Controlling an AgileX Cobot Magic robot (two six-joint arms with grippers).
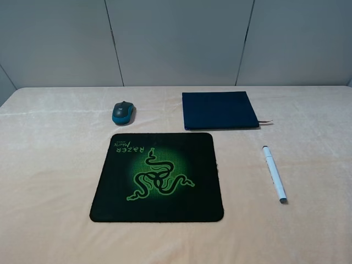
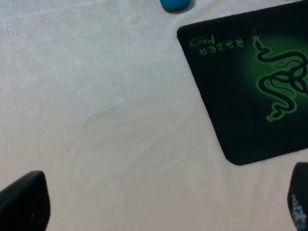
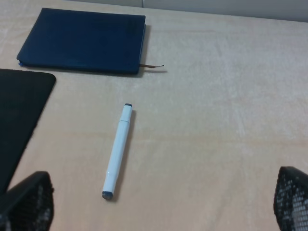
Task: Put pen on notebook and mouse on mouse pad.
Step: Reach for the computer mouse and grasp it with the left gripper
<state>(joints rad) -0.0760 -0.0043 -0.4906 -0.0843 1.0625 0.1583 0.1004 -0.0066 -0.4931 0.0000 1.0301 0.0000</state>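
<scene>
The white pen [image 1: 274, 173] lies on the cloth to the right of the black mouse pad [image 1: 158, 176], in front of the navy notebook [image 1: 220, 110]. Behind the pad's far left corner rests the grey and teal mouse [image 1: 123, 113]. Neither arm appears in the exterior high view. My left gripper [image 2: 163, 197] hangs open over bare cloth, with the pad [image 2: 255, 82] and a sliver of the mouse [image 2: 175, 4] ahead of it. Open too, my right gripper [image 3: 159, 204] hovers short of the pen [image 3: 118, 151], and the notebook [image 3: 82, 41] lies beyond. Nothing sits between either pair of fingers.
A cream cloth covers the table [image 1: 55, 165]. Grey wall panels [image 1: 176, 38] stand right behind its far edge. The notebook's ribbon bookmark [image 1: 267, 121] sticks out toward the right.
</scene>
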